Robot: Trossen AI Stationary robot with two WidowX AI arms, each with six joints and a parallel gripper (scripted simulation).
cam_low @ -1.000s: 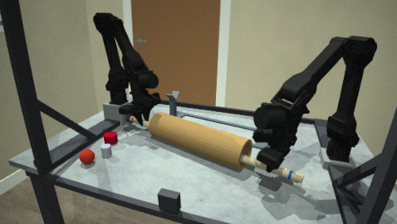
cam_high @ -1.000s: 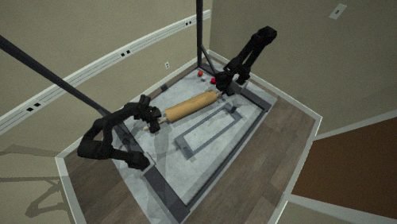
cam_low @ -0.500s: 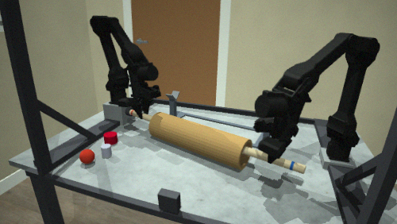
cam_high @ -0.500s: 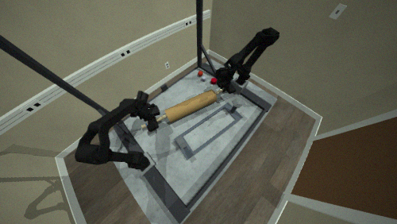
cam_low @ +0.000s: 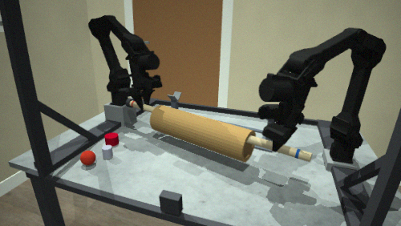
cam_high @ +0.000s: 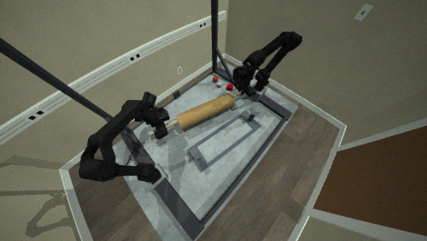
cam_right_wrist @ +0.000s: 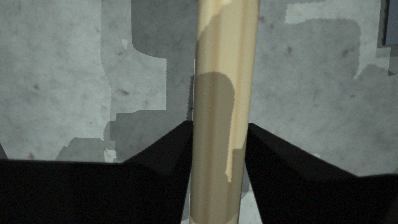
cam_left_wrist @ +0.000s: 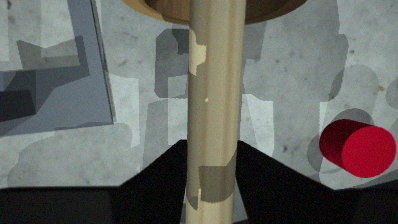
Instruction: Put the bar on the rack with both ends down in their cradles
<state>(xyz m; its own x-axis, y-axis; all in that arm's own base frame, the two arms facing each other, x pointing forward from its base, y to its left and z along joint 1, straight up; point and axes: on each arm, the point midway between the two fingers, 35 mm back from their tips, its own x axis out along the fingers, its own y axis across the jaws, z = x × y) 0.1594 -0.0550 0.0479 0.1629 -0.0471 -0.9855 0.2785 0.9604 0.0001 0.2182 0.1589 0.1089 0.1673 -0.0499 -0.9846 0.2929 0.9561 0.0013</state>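
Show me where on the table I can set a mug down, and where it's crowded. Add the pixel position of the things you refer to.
Room shows between the tan paper roll [cam_high: 205, 112] [cam_low: 200, 132] [cam_left_wrist: 137, 7] and the edge bearing the small dark block [cam_high: 177, 94] [cam_low: 171, 203]. Crowded: near the left gripper [cam_high: 248, 91] [cam_low: 141, 106] [cam_left_wrist: 210, 147], with the red cylinder [cam_high: 230, 87] [cam_low: 111, 139] [cam_left_wrist: 369, 150], orange-red ball [cam_high: 215, 79] [cam_low: 87, 157] and pale cylinder [cam_high: 219, 85] [cam_low: 107, 152]. Avoid the grey metal rack [cam_high: 204, 165] [cam_low: 174, 102] [cam_left_wrist: 95, 100] [cam_right_wrist: 393, 25].
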